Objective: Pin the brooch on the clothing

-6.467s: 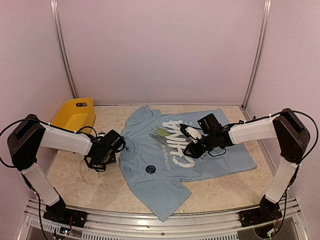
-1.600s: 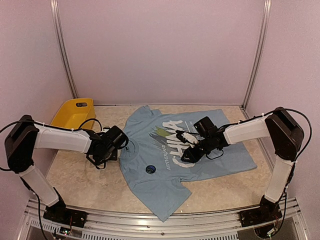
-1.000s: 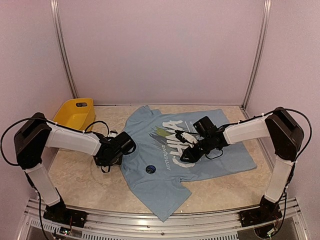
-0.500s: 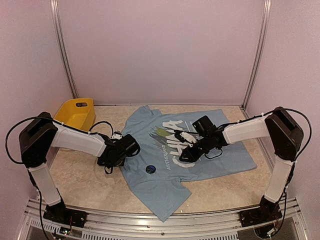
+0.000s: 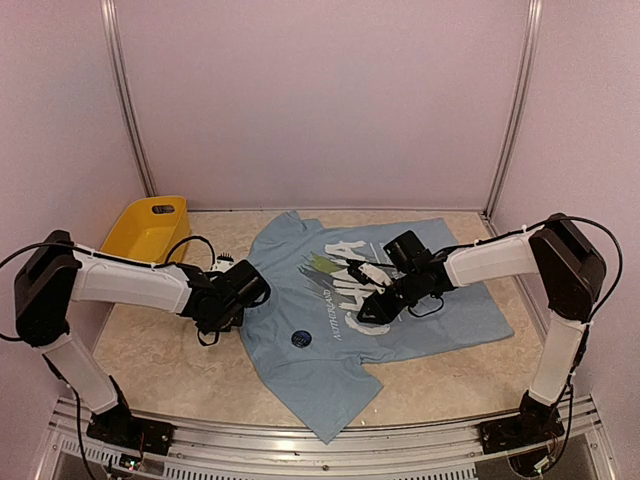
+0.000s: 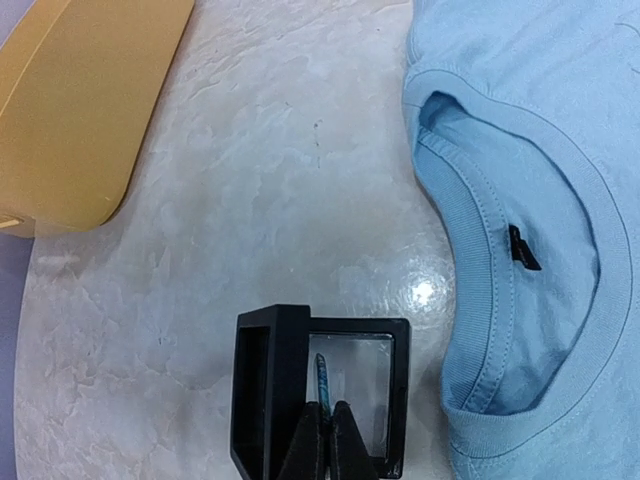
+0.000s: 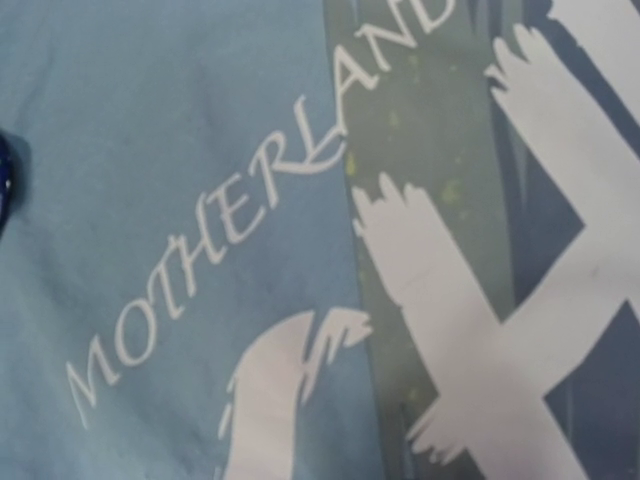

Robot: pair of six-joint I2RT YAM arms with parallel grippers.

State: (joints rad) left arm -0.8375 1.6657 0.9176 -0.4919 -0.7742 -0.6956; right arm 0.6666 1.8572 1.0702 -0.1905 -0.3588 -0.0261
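As right arm (image 5: 495,262) extends, claw (image 5: 371,296) (low) over shirt (image 5: 320,385).

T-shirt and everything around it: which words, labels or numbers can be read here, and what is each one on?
"MOTHERLAND": white script on the T-shirt, right wrist view.
"CHINA": large white letters on the same shirt in the top view, partly covered by the right gripper.
Collar tag: too small to read.
Brooch: too small to show any marking.
Black box and yellow bin: no text visible.
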